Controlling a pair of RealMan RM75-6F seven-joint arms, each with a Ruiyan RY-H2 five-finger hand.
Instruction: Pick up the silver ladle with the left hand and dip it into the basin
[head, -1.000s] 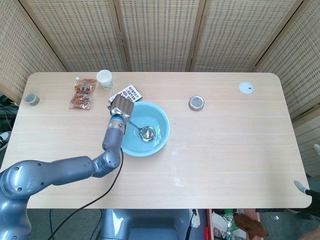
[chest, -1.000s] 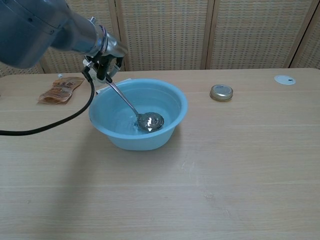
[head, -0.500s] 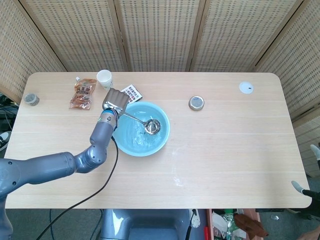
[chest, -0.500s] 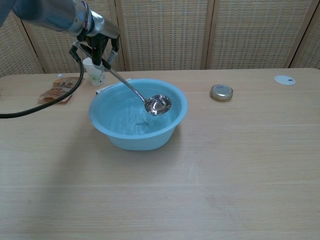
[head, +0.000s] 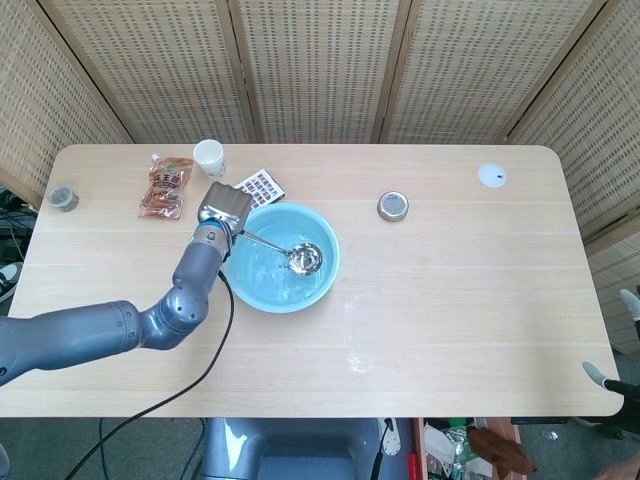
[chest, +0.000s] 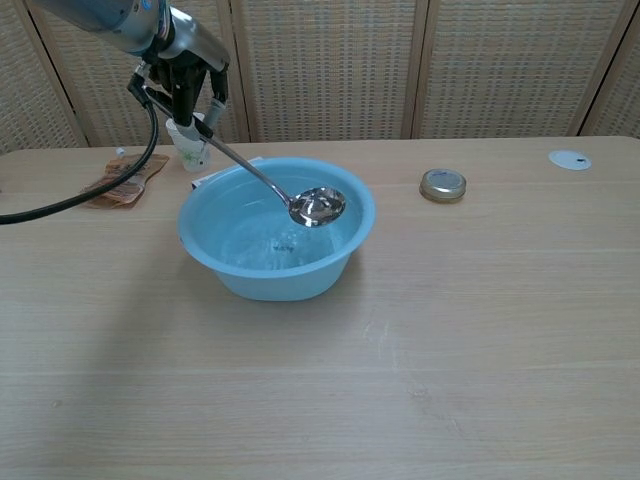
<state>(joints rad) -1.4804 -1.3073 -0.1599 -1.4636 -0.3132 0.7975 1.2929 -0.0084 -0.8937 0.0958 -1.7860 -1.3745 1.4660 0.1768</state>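
Centrally, left of the frame's middle, the round pale-blue plastic basin (head: 285, 260) (chest: 275, 240) holds clear water. Above it, the metallic left hand (head: 222, 207) (chest: 180, 85) grips the slim-handled shiny silver ladle (head: 304, 259) (chest: 317, 206), its rounded bowl raised near the rim.

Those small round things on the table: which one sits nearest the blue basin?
The metal tin lid, just right of the basin. The white disc and the small dark jar sit near the table's ends.
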